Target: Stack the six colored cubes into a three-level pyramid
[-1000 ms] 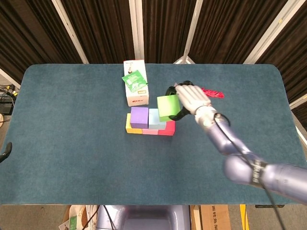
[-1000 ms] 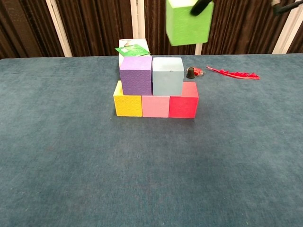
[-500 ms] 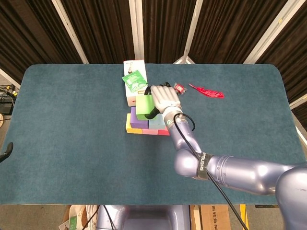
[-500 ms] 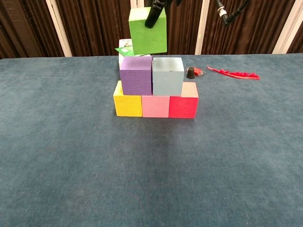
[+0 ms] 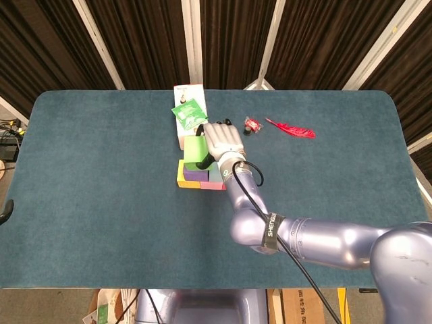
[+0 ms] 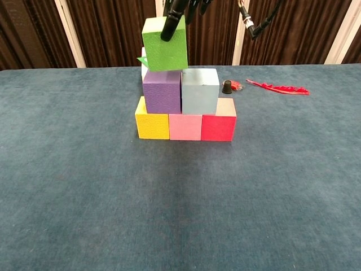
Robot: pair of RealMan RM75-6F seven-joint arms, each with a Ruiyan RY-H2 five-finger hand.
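Observation:
My right hand [image 5: 223,142] grips a green cube [image 5: 196,150] from the right side; in the chest view its dark fingers [image 6: 169,22] run down over the cube's [image 6: 164,46] top. The cube is slightly tilted and hangs just over the purple cube [image 6: 162,90]; whether they touch I cannot tell. The purple cube and a light blue cube [image 6: 199,90] stand side by side on a row of yellow [image 6: 152,125], pink [image 6: 185,126] and red [image 6: 218,126] cubes. My left hand just shows at the left edge of the head view.
A white box with a green packet [image 5: 187,115] stands just behind the stack. A small black object [image 6: 227,87] and a red feather [image 6: 279,88] lie to the back right. My right forearm [image 5: 283,233] reaches across the near right of the table [image 5: 101,202].
My right hand carried the green cube leftward, from over the red cube's side to over the purple cube, and lowered it toward the stack.

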